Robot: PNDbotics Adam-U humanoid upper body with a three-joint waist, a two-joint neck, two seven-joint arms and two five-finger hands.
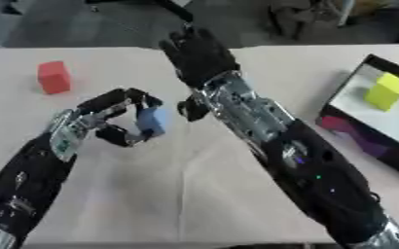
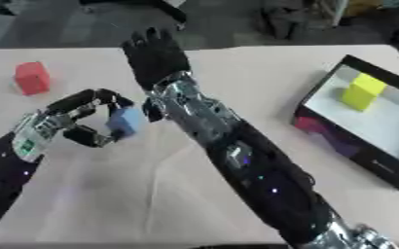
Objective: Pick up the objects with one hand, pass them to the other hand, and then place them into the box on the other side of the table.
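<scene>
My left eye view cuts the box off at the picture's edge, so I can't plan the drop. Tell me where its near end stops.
Observer: The right eye view shows the near corner of the box. It ends on the table, with bare surface in front of that corner.
Operator: Report what lies inside it, past the yellow block.
Observer: The right eye view shows a little more of the floor beyond the yellow block. There is only pale floor there, up to that picture's edge.
</scene>
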